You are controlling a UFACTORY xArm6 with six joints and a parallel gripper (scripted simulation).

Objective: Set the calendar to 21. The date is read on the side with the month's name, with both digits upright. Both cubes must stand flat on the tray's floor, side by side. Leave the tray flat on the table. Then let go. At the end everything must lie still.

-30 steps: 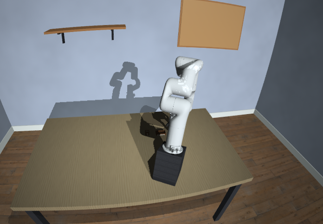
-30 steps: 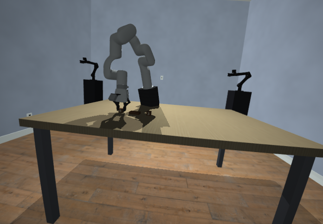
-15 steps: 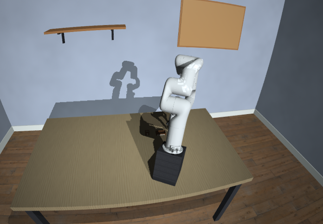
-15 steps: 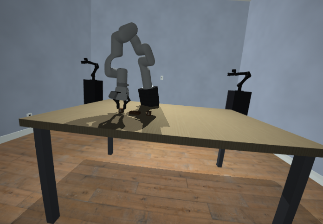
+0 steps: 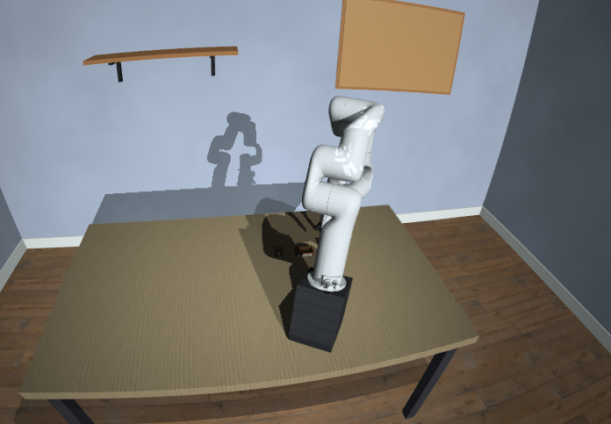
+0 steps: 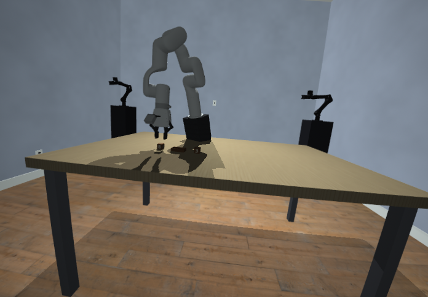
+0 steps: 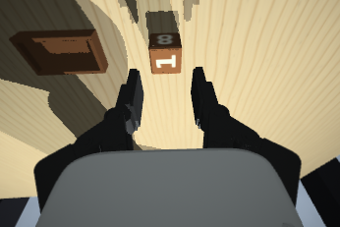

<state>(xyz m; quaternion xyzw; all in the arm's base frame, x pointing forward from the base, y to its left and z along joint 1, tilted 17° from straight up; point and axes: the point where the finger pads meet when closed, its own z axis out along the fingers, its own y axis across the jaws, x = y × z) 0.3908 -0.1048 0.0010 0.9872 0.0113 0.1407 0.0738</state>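
Note:
A brown cube (image 7: 165, 52) stands on the table, with a white 1 on its upper face and an 8 on the face beyond it. It also shows in the exterior view (image 6: 160, 146). My gripper (image 7: 166, 81) (image 6: 160, 135) is open and empty. It hangs above the cube, apart from it. The dark brown tray (image 7: 61, 51) lies flat and empty to the left of the cube in the wrist view, and it also shows in the exterior view (image 6: 178, 149). A second cube (image 6: 197, 150) stands on the table on the tray's other side; its digit is too small to read.
The arm's black base block (image 6: 197, 128) stands just behind the tray and cubes. In the top view the arm (image 5: 335, 212) hides the gripper. Two black stands with small arms (image 6: 122, 117) (image 6: 316, 131) are beyond the table.

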